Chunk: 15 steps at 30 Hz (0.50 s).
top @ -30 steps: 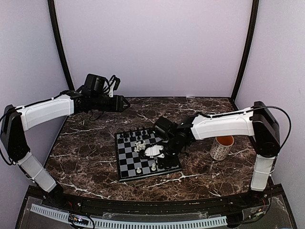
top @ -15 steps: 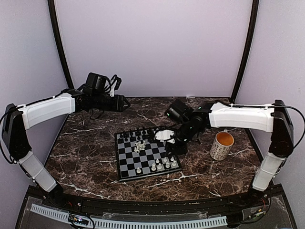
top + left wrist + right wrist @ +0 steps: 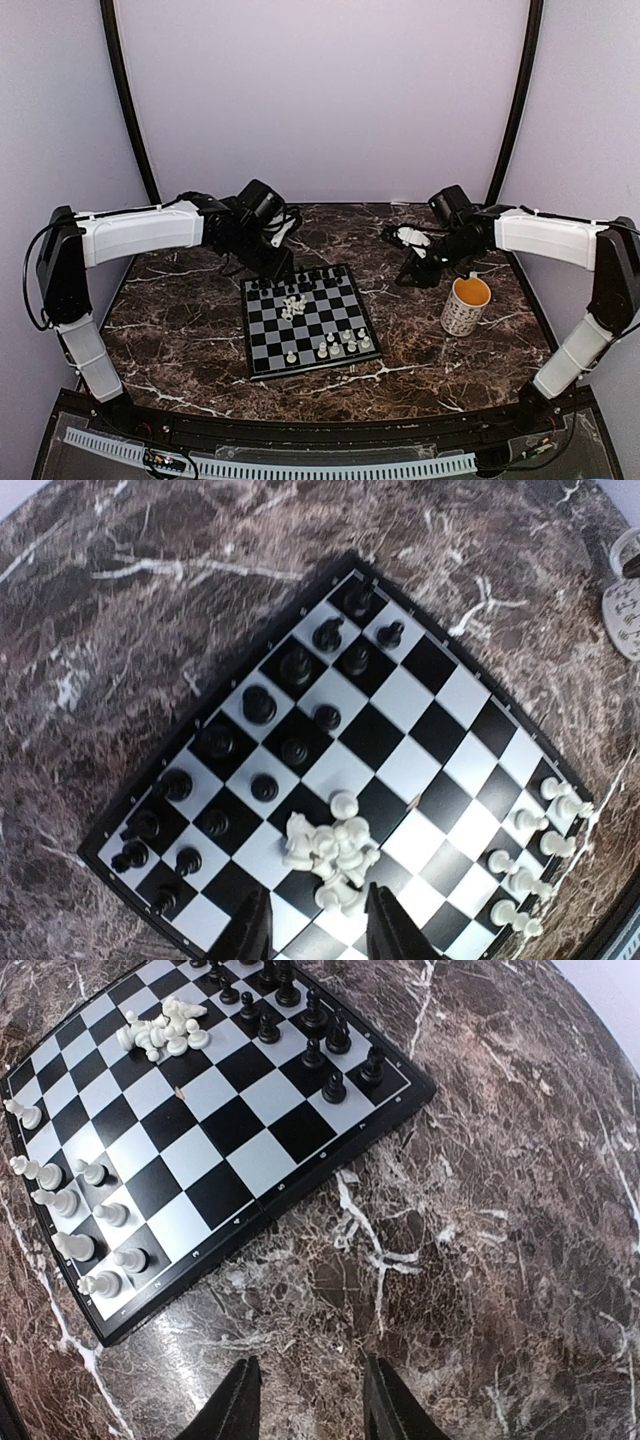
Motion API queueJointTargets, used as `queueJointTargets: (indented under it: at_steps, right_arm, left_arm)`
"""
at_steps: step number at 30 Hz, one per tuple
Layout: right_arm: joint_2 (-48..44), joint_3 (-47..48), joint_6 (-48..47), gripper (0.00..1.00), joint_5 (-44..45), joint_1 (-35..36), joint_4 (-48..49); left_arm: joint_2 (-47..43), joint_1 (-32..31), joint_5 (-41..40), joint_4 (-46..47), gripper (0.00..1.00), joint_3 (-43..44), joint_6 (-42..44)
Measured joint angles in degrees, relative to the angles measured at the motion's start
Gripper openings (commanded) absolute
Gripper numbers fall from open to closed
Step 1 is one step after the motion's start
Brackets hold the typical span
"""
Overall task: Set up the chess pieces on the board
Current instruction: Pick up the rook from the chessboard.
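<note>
The board [image 3: 262, 347] lies at the table's middle. Black chess pieces [image 3: 300, 280] stand along its far edge. A pile of white pieces [image 3: 293, 306] lies toppled near the centre, and several white pieces [image 3: 342, 343] stand at the near right. My left gripper [image 3: 283, 268] is open and empty, above the board's far left edge. In the left wrist view its fingertips [image 3: 318, 925] hang just short of the white pile [image 3: 335, 850]. My right gripper [image 3: 412, 277] is open and empty, over bare marble right of the board [image 3: 250, 1145]; the right wrist view shows its jaws [image 3: 312, 1400] apart.
A white mug [image 3: 466, 305] with an orange inside stands right of the board, below my right arm; its edge shows in the left wrist view [image 3: 625, 590]. Dark marble table [image 3: 180, 330] surrounds the board. Black corner posts [image 3: 130, 110] and pale walls enclose the back.
My right arm has lifted off the board's near right and swung back to the far right. My left arm has moved right and down, to the board's far left edge.
</note>
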Motion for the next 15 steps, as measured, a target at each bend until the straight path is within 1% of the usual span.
queueJointTargets:
  at_steps: [4,10,15]
  right_arm:
    - [-0.87,-3.19,0.61,0.37,-1.7,-1.55,2.86]
    - [-2.36,-4.07,0.59,0.37,-3.61,-1.57,6.05]
    - [-2.62,-4.9,0.31,0.37,-4.15,-1.57,7.04]
  left_arm:
    - [0.94,0.44,1.42,-2.82,0.4,-2.49,-0.85]
    - [4.66,-0.07,1.95,-4.72,0.35,-1.57,-1.09]
    - [8.24,-0.13,0.59,-6.91,0.34,0.09,-1.01]
